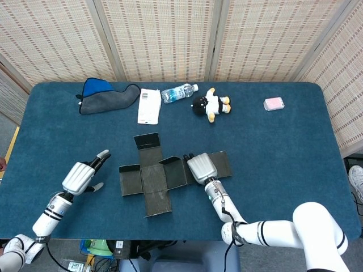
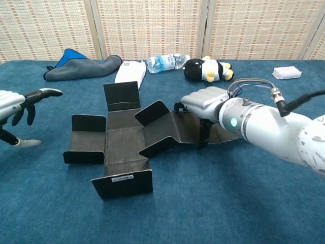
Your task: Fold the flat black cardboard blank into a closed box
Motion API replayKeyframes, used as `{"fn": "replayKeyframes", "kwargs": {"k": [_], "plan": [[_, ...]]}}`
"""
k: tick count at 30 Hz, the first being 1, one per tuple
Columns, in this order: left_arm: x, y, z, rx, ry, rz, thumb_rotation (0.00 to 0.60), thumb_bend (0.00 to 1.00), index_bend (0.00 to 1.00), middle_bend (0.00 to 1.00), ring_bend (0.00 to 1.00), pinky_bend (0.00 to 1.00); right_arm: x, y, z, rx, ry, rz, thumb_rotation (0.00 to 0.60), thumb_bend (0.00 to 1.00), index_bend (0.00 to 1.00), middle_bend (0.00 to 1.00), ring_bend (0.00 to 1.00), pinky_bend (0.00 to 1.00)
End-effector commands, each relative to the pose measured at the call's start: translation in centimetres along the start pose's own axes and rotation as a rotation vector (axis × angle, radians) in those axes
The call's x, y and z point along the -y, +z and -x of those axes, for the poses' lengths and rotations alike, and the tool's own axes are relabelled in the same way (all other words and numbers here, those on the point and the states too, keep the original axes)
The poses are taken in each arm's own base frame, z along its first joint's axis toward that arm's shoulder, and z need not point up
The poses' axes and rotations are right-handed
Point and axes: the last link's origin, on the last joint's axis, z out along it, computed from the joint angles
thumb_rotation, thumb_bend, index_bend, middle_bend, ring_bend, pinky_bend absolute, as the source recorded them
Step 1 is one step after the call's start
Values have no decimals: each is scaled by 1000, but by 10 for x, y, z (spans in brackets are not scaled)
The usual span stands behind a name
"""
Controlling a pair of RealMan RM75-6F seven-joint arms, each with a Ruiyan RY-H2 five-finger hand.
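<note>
Blue table (image 1: 283, 170), right hand (image 1: 199, 168) pressing cardboard blank (image 1: 154, 180)

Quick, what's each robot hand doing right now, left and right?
Left robot hand: open, fingers apart, holding nothing, beside the cardboard blank.
Right robot hand: rests on the blank's right panel; whether it grips cannot be told.

along the far edge of your blue table (image 1: 295, 158) a grey and blue cloth (image 1: 105, 96) is lying at the left, with a white packet (image 1: 149, 106) just beside it. a water bottle (image 1: 178, 92) is lying on its side next to that, near a plush toy (image 1: 211, 105). a small pink box (image 1: 273, 103) is sitting well apart to the right.
</note>
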Motion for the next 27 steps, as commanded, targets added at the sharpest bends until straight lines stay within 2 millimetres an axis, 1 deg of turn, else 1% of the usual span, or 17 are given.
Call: {"fn": "replayKeyframes", "kwargs": {"k": [1,6,18,27], "plan": [[-4,4,5,12,6,12,600,168,0,0,517,637,0,0,0,-1,3,1,600,130,268,329,831,1000],[-12,10,9,7,8,33,600,168,0,0,517,678,-1,0,1,2,12,3,600,130,269,330,831,1000],[-32,29,20,3,-14,68,600,168,0,0,516,681,-1,-1,0,-7,36,-7,600,130,277,334,831,1000],[-43,38,26,2,-61,71,600,167,0,0,518,690,-4,-1,0,-10,66,-12,600,131,278,335,831,1000]]}}
